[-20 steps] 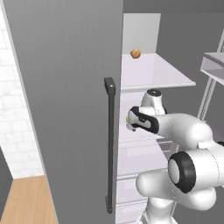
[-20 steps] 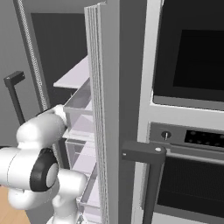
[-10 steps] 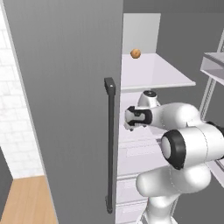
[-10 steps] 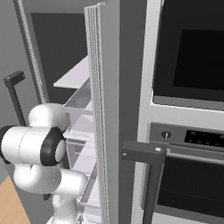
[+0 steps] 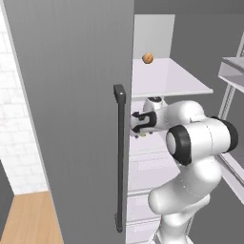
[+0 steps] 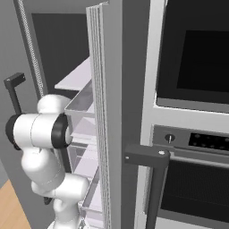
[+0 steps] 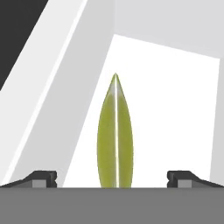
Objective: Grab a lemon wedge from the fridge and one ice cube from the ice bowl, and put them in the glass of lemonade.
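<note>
The lemon wedge [image 7: 115, 135], a yellow-green sliver, stands on edge on a white fridge shelf [image 7: 175, 109], right in front of the hand. My gripper [image 7: 113, 180] is open, one dark fingertip [image 7: 43, 178] on each side of the wedge and not touching it. In the left base view the gripper [image 5: 136, 124] reaches into the open fridge [image 5: 71, 95], under the upper shelf, just past the edge of the left door. A yellow speck below the hand looks like the lemon wedge [image 5: 140, 135]. The ice bowl, ice cube and glass of lemonade are out of view.
A round orange-brown fruit [image 5: 147, 58] sits on the upper shelf [image 5: 167, 81]. The left door's dark bar handle [image 5: 119, 157] stands close to the arm. The right door [image 6: 105, 112] with its bins hangs open beside the elbow. A built-in oven [image 6: 192, 134] lies to the right.
The arm has folded in, the elbow swinging up and toward the fridge. The hand has pushed a little deeper under the shelf. The gripper has stayed open.
</note>
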